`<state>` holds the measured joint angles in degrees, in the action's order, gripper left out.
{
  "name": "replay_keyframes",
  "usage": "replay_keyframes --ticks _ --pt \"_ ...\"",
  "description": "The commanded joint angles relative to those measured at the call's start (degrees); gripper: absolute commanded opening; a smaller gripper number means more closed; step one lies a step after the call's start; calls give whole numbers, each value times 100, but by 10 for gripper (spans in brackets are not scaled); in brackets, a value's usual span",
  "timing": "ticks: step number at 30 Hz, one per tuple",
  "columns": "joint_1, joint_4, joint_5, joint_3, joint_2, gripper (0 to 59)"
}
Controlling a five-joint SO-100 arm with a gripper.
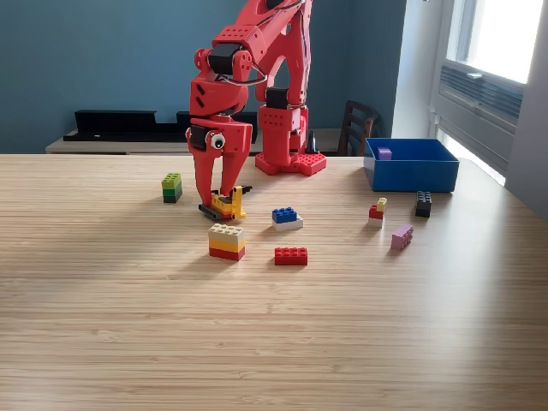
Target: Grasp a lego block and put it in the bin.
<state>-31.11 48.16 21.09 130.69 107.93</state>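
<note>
Claw [221, 202] down on the table, its two red fingers parted a little around a yellow block [229, 204]; I judge it closing on it, though I cannot tell whether it grips yet. Off to the exterior view's right and slightly farther back sits the blue bin [411, 175], well apart, with a purple block [384, 153] already inside. My carry must swing right across the table [274, 342].

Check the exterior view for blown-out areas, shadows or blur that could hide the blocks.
Exterior view: the window at upper right is overexposed, and light from that side casts soft shadows towards the view's left. The wooden table shows no strong glare, and the red pincer and blue bin are sharp. Blocks stay readable.
</note>
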Motion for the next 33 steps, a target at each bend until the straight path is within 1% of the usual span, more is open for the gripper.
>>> replay_keyframes --ticks 1,5,12,16,19,23,28,33 --pt "-9 475 -158 -729 246 0" --pt "-9 1002 -343 -1257 255 0" --pt "272 2338 -729 -2892 255 0" --pt "870 3067 -967 -3771 255 0" --pt "1652 3533 -1125 -4228 255 0" --pt "3032 4008 -1230 -4562 255 0" --pt "4904 4438 -1406 -4852 185 0" --pt "6513 4623 -1723 -4913 167 0"
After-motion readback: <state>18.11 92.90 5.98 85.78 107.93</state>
